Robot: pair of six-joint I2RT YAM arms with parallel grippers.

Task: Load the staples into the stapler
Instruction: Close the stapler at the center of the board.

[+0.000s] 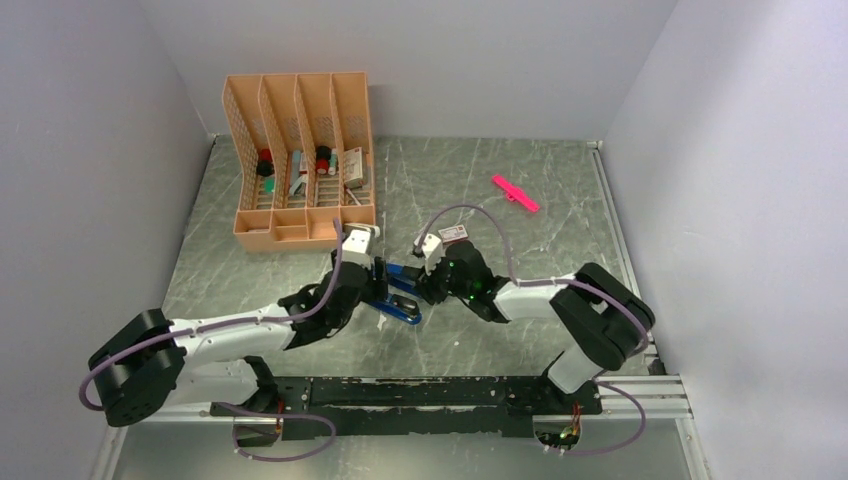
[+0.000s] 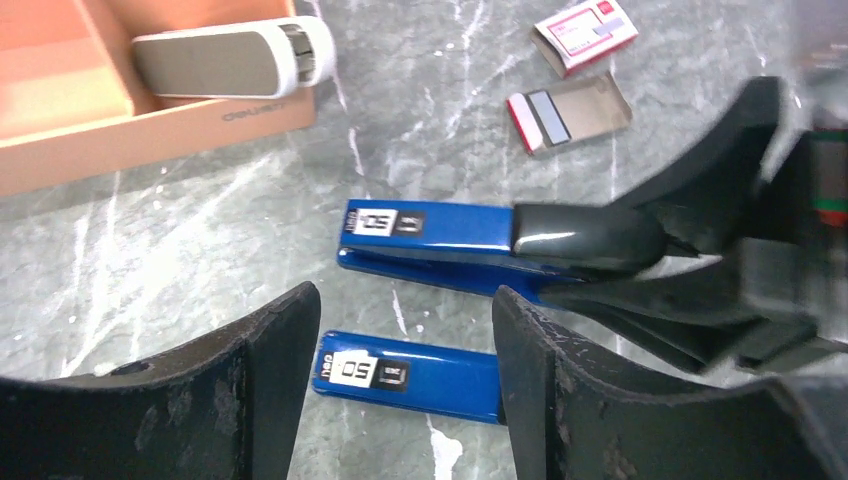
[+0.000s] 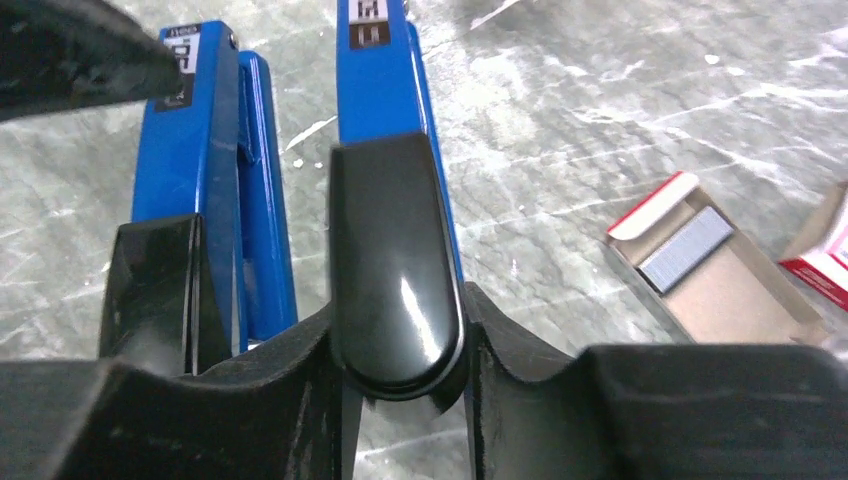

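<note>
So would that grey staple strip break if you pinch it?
Possibly: the staples look thin and flat, so the strip might snap. Lying small and low in the cardboard tray, it is probably light and hard to pinch.

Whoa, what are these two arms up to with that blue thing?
They are preparing a blue stapler for loading. The right end effector grips the stapler's black-capped top half, and a second stapler lies beside it. The left end effector is open over that second stapler. The staples lie in their open box on the table nearby, not yet picked up.
</note>
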